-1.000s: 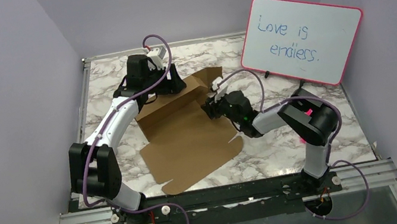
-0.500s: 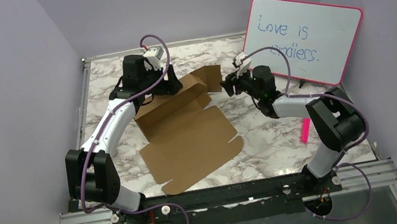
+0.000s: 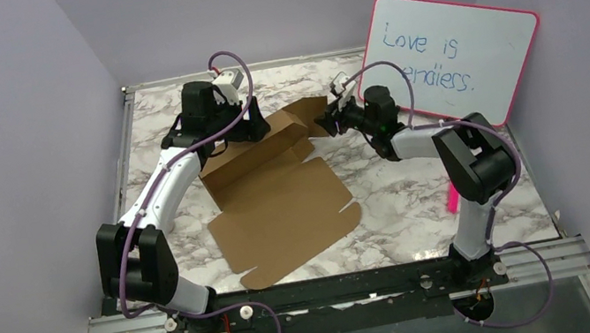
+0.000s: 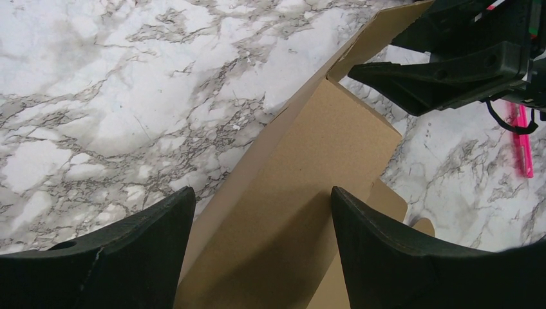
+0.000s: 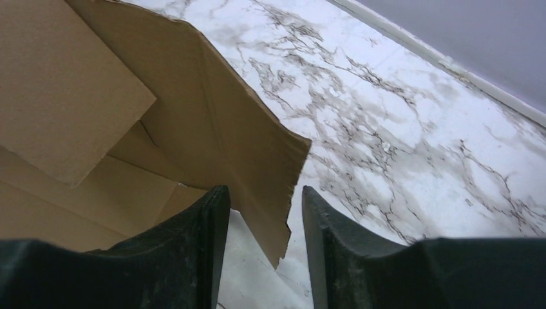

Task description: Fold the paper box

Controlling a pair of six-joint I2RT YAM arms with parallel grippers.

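Note:
The paper box (image 3: 280, 209) is a brown cardboard sheet lying mostly flat mid-table, its far panel (image 3: 258, 150) raised. My left gripper (image 3: 252, 127) hangs over that raised panel. In the left wrist view the left gripper (image 4: 263, 193) is open wide, with the brown panel (image 4: 302, 187) showing past its fingers. My right gripper (image 3: 327, 118) reaches the far right flap (image 3: 314, 112). Seen from the right wrist, the right gripper (image 5: 264, 193) is open, and the flap's torn-edged corner (image 5: 257, 141) lies between its fingers with a gap on the right side.
A pink-rimmed whiteboard (image 3: 452, 52) with blue writing leans at the back right. A pink pen (image 3: 453, 193) lies on the marble table (image 3: 407, 220) near the right arm. The purple back wall stands just behind the flap. The right gripper's black fingers (image 4: 444, 71) show in the left wrist view.
My right gripper has swung from the sheet's right edge up and back to the far right flap, its jaws shifting slightly. The left arm has barely moved.

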